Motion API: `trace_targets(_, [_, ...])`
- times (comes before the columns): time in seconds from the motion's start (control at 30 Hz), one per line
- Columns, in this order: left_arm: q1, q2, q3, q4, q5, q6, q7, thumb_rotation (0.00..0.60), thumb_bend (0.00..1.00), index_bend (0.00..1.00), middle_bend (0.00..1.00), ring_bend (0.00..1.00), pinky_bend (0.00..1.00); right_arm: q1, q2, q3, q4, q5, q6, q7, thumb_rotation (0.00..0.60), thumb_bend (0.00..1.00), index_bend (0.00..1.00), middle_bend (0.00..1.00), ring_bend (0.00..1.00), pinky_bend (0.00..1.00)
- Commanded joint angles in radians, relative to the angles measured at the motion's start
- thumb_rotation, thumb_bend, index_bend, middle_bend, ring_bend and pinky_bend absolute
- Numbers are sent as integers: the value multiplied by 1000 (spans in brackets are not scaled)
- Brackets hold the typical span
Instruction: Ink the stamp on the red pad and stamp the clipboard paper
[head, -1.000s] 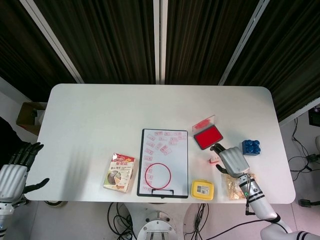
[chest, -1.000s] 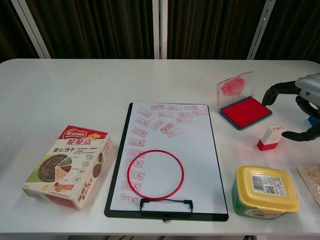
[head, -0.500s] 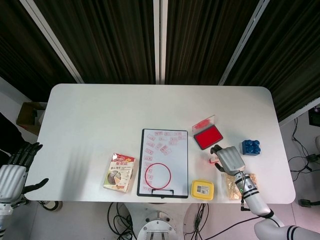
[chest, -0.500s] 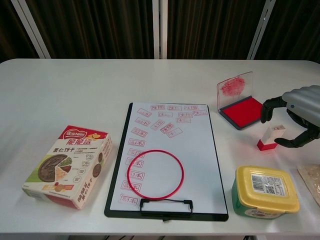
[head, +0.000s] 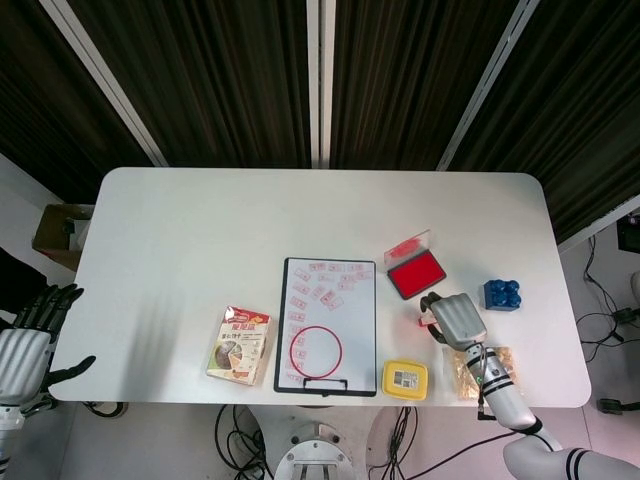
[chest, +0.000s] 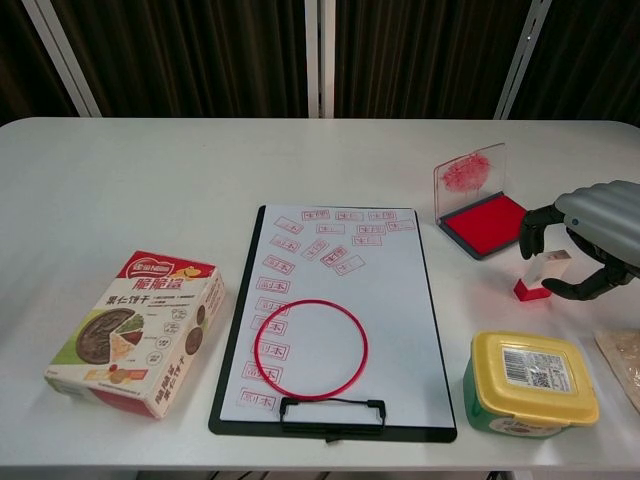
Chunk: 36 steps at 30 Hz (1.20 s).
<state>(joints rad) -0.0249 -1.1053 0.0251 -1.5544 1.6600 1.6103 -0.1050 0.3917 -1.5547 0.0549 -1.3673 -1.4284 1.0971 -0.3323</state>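
The red ink pad (chest: 483, 227) sits open on the white table (chest: 150, 190), a shallow dark tray filled with a flat, saturated red cushion, its clear lid (chest: 469, 179) standing upright behind it and smeared with red ink. Just in front of the pad stands the stamp (chest: 540, 277), a small white block with a red base, upright on the table. The right hand (chest: 583, 240) arches over it, silver ribbed back uppermost, dark fingers (chest: 533, 226) curled down on the far side and the thumb reaching in on the near side; whether they actually press the stamp or only bracket it, I cannot tell. Left of the pad lies the black clipboard (chest: 333, 320), clip at the near edge, its white paper scattered with small red rectangular stamp marks and a thin red ring (chest: 311, 348) lying on the lower half. A squat yellow-lidded tub (chest: 531, 383) with a barcode label stands closed near the front edge, contents hidden. A printed cardboard snack box (chest: 135, 332) lies to the clipboard's left. In the head view a knobbly blue block (head: 503, 294) rests beyond the right hand, and the left hand (head: 27, 347) hangs off the table's left edge, fingers spread and holding nothing.
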Motion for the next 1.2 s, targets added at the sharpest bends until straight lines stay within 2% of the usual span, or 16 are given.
trace_targets(0.03, [0, -1, 1, 2, -1, -1, -2, 600, 0, 96, 94, 68, 159, -1, -3, -1, 2, 3, 5, 0, 600, 228, 472, 425, 785, 1000])
trace_targets(0.2, [2, -3, 1, 6, -2, 1, -4, 600, 0, 96, 94, 68, 159, -1, -8, -3, 6, 11, 8, -6, 600, 232, 485, 435, 785, 1000])
trace_targets(0.47, [1, -5, 1, 10, -4, -1, -7, 600, 0, 96, 94, 68, 159, -1, -22, -2, 18, 16, 23, -12, 600, 292, 522, 471, 785, 1000])
trace_targets(0.8, [3, -5, 1, 14, -7, 1, -12, 600, 0, 96, 94, 67, 159, -4, -33, 9, 40, -5, 78, 11, 600, 334, 641, 571, 812, 1000])
trace_targets(1.0, [4, -5, 0, 17, -6, 3, -15, 600, 0, 96, 94, 67, 159, 25, 9, 72, 21, 16, 81, 64, 600, 376, 719, 637, 822, 1000])
trace_targets(1.2, [5, -5, 0, 18, -11, 2, -15, 600, 0, 96, 94, 68, 159, 120, 57, 162, 29, 131, -78, 79, 600, 409, 859, 744, 860, 1000])
